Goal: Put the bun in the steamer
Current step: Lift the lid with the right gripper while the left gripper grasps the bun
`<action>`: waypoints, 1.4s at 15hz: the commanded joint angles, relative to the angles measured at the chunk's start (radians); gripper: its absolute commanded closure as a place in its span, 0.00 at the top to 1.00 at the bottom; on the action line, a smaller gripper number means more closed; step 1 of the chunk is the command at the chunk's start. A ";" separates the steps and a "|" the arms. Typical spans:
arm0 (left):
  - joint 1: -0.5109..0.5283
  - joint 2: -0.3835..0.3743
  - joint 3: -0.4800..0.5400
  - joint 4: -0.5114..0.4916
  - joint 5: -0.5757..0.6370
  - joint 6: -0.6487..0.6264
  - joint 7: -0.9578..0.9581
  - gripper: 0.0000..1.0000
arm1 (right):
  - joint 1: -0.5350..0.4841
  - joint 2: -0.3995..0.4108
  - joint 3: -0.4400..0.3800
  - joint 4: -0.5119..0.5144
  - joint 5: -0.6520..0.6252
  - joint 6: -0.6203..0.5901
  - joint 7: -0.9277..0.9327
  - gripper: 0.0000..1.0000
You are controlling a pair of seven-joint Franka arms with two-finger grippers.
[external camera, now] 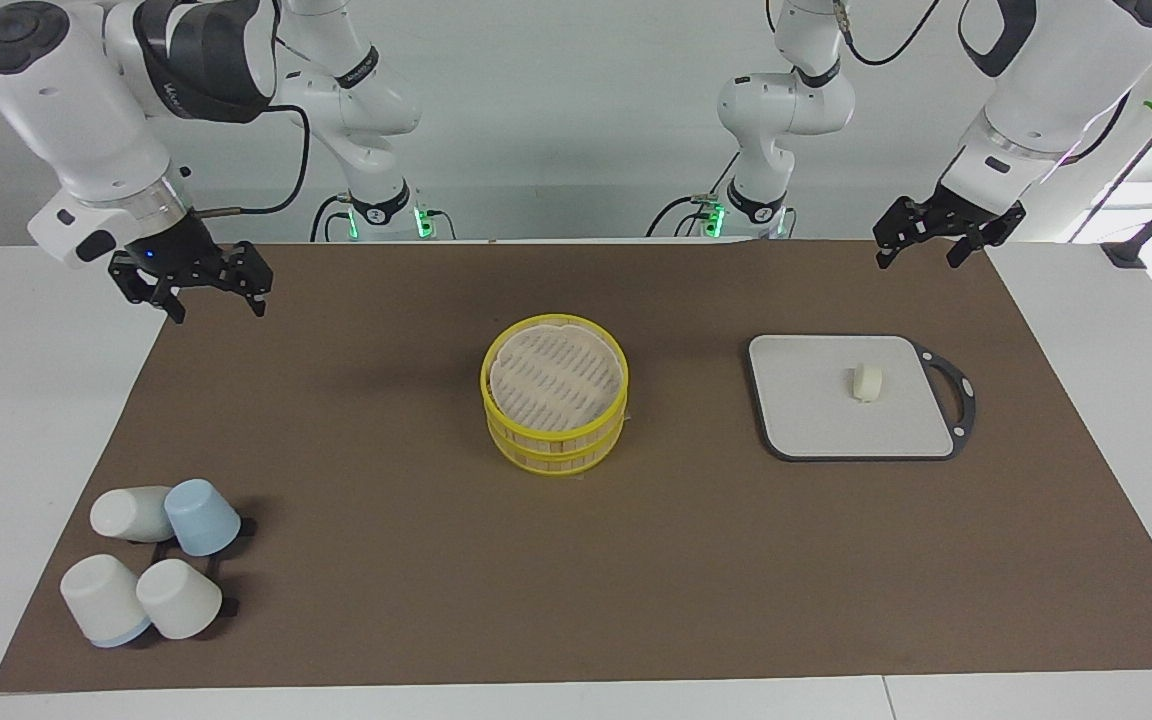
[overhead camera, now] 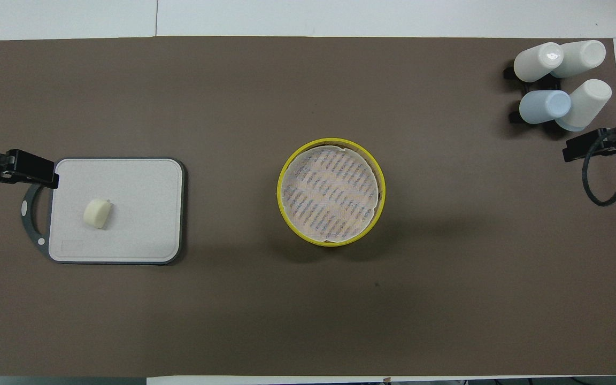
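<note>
White table (external camera: 36, 400), brown mat (external camera: 576, 560) covering most of it, white wall along the top of the facing view.

Steamer (external camera: 555, 394) sits mid-mat, dead centre in both views. Two stacked tiers, yellow rims, pale slatted surface showing on top. Nothing touching it.

Bun (external camera: 867, 382) is on the grey board (external camera: 816, 420), centre-right of the facing view, centre-left of the overhead (overhead camera: 98, 213). The board (overhead camera: 137, 214) lies flat toward the left arm's end of the table, dark rim, handle loop pointing at that end. The bun lies on the handle half of the board, small cream lump, well apart from the steamer. Not gripped.

Left gripper (external camera: 921, 245): upper right of the facing view, hanging in the air over the mat's edge by the robots, above and clear of the board. Fingers spread apart, nothing between them. In the overhead only its dark tips show at the left edge (overhead camera: 14, 168), overlapping the board's handle corner.

Right gripper (external camera: 216, 297): upper left of the facing view, up over the mat's corner at the right arm's end. Fingers apart too, empty. In the overhead it shows at the right edge (overhead camera: 602, 144), with a black cable looping below it.

Four cups (external camera: 151, 572) clustered lower left of the facing view, upper right of the overhead: three white, one light blue, tipped on a small black rack. Well apart from everything else.
</note>
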 commanded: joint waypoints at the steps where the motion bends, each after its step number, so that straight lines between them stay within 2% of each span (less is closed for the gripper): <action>1: -0.015 -0.008 0.006 -0.002 0.015 0.009 0.012 1.00 | -0.008 -0.029 0.008 -0.038 0.014 0.013 0.015 1.00; 5: -0.014 -0.007 0.006 0.001 0.015 0.012 0.011 1.00 | 0.005 -0.028 0.021 -0.035 0.014 0.024 0.064 1.00; 8: -0.010 -0.011 0.008 -0.012 0.015 0.017 0.011 1.00 | 0.144 -0.008 0.022 -0.017 0.014 0.074 0.251 1.00; 9: -0.001 -0.027 0.009 -0.052 0.015 0.040 0.018 1.00 | 0.202 0.007 0.022 -0.011 0.014 0.090 0.323 1.00; 10: 0.003 -0.054 0.012 -0.118 0.015 0.091 0.050 1.00 | 0.262 0.039 0.022 0.011 0.012 0.109 0.407 1.00; 13: 0.069 -0.148 0.012 -0.446 0.015 0.364 0.187 1.00 | 0.441 0.115 0.022 0.022 0.009 0.200 0.648 0.99; 15: 0.083 -0.130 0.012 -0.595 0.015 0.554 0.253 1.00 | 0.549 0.156 0.021 0.020 0.000 0.257 0.763 0.99; 17: 0.083 -0.073 0.012 -0.655 0.015 0.677 0.296 1.00 | 0.632 0.207 0.019 0.022 -0.006 0.301 0.857 0.99; 21: 0.082 0.039 0.012 -0.704 0.015 0.836 0.391 1.00 | 0.702 0.276 0.019 0.022 -0.018 0.380 0.882 0.99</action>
